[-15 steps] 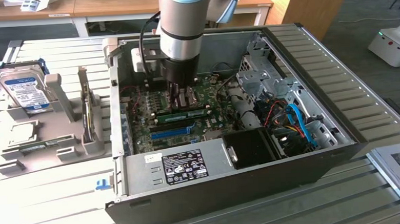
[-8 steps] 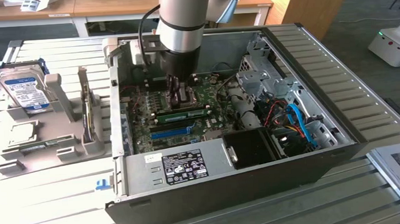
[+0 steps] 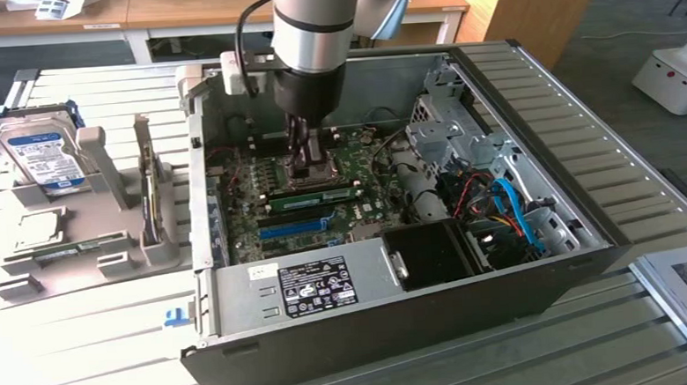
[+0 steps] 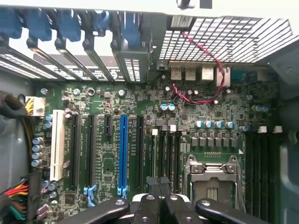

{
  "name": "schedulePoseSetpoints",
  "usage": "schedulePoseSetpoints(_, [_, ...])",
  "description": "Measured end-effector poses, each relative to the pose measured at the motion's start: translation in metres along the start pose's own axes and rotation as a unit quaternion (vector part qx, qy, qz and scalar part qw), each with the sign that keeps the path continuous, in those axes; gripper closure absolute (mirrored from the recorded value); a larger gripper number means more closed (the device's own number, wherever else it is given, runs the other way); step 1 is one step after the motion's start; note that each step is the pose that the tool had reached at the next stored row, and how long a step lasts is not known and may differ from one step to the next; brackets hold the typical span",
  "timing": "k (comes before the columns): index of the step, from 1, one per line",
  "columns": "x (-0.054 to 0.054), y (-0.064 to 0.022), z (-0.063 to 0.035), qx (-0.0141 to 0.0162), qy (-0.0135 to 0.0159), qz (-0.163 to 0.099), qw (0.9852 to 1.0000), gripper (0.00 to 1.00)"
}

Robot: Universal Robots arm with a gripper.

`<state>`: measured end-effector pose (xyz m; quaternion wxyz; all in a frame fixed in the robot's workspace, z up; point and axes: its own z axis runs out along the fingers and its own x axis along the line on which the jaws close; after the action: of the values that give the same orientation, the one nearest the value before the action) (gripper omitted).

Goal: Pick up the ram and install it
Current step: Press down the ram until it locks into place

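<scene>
The ram is a long green stick with black chips. It lies level in a slot on the motherboard inside the open computer case. My gripper reaches down into the case, its tips low over the processor socket, just behind the ram in the exterior view. I cannot tell whether it touches the ram. In the wrist view the black fingers are pressed together with nothing between them, so the gripper is shut. They hang above the black memory slots beside the socket.
A long blue slot runs in front of the ram. The power supply, drive cage and loose cables crowd the case. At the exterior view's left a grey holder carries a hard drive and a thin green board.
</scene>
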<state>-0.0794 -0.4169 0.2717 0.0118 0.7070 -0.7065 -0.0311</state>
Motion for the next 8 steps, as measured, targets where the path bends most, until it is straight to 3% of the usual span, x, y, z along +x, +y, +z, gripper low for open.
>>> schedulePoseSetpoints(8, [-0.001, 0.0012, -0.0203, -0.0009, 0.0009, 0.000, 1.0000, 0.90])
